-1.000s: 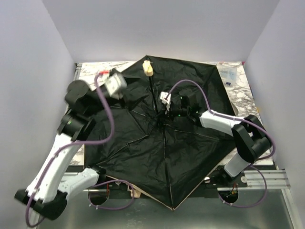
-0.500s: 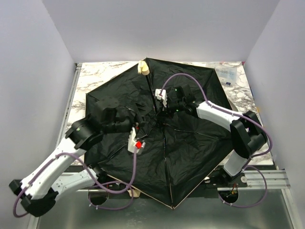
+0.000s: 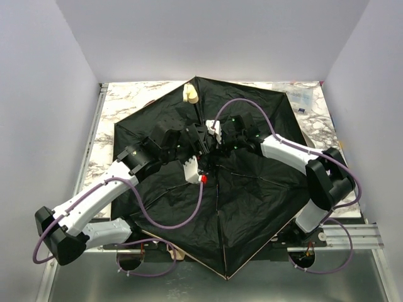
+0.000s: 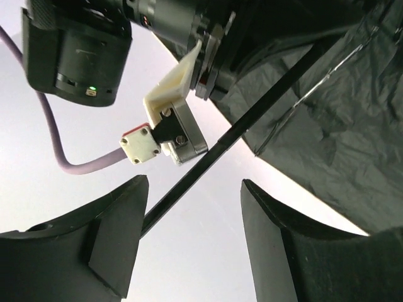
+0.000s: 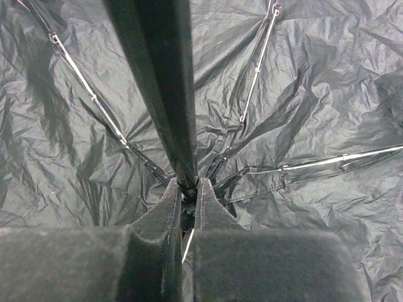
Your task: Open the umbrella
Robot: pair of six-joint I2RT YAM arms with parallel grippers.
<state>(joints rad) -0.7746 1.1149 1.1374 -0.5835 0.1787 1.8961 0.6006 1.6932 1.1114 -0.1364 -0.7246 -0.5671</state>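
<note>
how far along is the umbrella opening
Mostly done: the umbrella lies spread wide, lining up, ribs extended. In hand: the right gripper is shut on the shaft where the ribs meet; the left gripper is open, the shaft crossing between its fingers. Left: whether it has latched cannot be told; then release.

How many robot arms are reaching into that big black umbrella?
2. The left arm reaches in from the lower left, left gripper open near the shaft. The right arm reaches from the right, right gripper shut on the shaft.
</note>
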